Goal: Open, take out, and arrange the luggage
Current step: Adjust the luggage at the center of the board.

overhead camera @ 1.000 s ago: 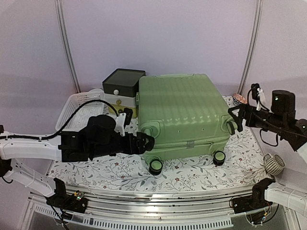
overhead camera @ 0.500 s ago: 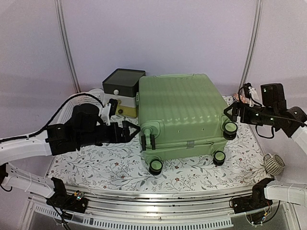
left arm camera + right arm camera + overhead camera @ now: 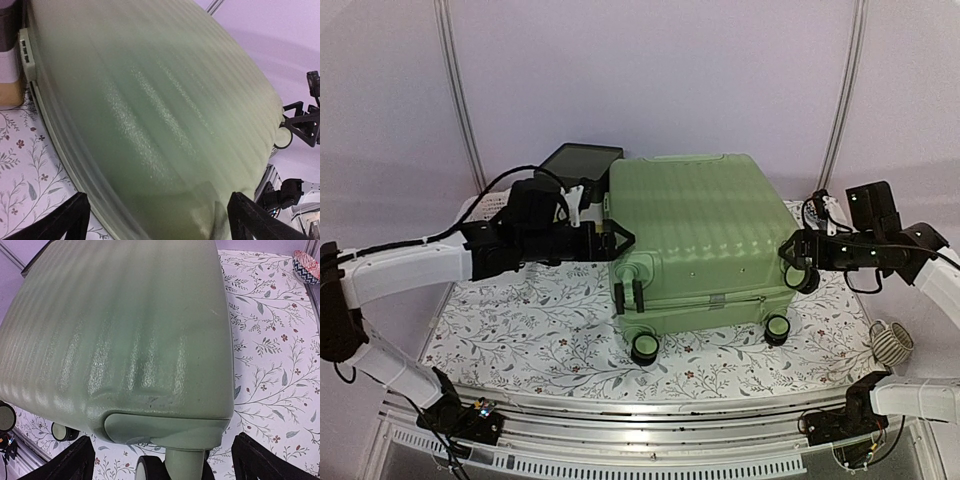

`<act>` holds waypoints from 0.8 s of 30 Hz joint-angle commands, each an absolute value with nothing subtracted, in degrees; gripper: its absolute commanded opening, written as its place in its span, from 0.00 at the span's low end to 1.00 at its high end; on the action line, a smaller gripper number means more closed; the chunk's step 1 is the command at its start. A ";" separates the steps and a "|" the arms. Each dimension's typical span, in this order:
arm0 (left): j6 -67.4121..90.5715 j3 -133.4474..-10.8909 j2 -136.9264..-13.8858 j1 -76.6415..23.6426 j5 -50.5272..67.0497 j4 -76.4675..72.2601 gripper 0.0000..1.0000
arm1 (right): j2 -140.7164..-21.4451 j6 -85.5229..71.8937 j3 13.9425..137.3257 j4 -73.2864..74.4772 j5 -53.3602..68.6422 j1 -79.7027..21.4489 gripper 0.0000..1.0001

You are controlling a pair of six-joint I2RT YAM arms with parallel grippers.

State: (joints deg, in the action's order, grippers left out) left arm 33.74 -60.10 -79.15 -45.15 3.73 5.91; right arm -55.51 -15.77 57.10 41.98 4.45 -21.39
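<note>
Flanking the luggage (image 3: 695, 240) from both sides, your two hands look set to work on the closed shell, not to carry anything. Your left hand (image 3: 620, 240) hangs spread wide just beside the left side of the case. Your right hand (image 3: 792, 255), spread as well, sits at the case's right near corner, close to a caster wheel (image 3: 802, 275). Neither pinches anything.

The luggage lies flat in the middle of the table (image 3: 720, 375), lid shut and wheels toward the near edge, so opening it is probably your first step. Two black wheels (image 3: 628, 293) hang at its near left corner. They are part of a caster.

Watch the crowding behind your left arm: a dark-lidded box (image 3: 582, 160) stands toward the far left corner, just beside the case. A patterned bowl (image 3: 306, 265) sits near the right edge, close to your right arm. The lid needs room to swing, and the box could block it on that side.
</note>
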 commanded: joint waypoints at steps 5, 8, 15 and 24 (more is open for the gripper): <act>30.58 -67.05 -91.03 -43.56 8.84 1.84 0.98 | -54.40 -16.38 52.09 42.20 12.54 -21.78 0.96; 29.09 -71.26 -96.12 -43.40 9.95 1.24 0.98 | -53.80 -17.06 50.72 42.18 14.19 -21.74 0.94; 26.06 -85.32 -109.47 -41.14 11.18 2.68 0.98 | -50.10 -19.34 50.03 43.82 16.35 -21.87 0.92; 22.84 -94.82 -115.81 -37.20 16.68 4.80 0.98 | -49.08 -22.11 50.19 40.38 16.33 -25.22 0.89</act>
State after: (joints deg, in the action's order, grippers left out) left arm 26.65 -92.99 -114.48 -37.58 11.22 4.80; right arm -50.28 -20.56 49.82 44.38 15.35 -23.16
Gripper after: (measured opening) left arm 0.981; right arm 0.895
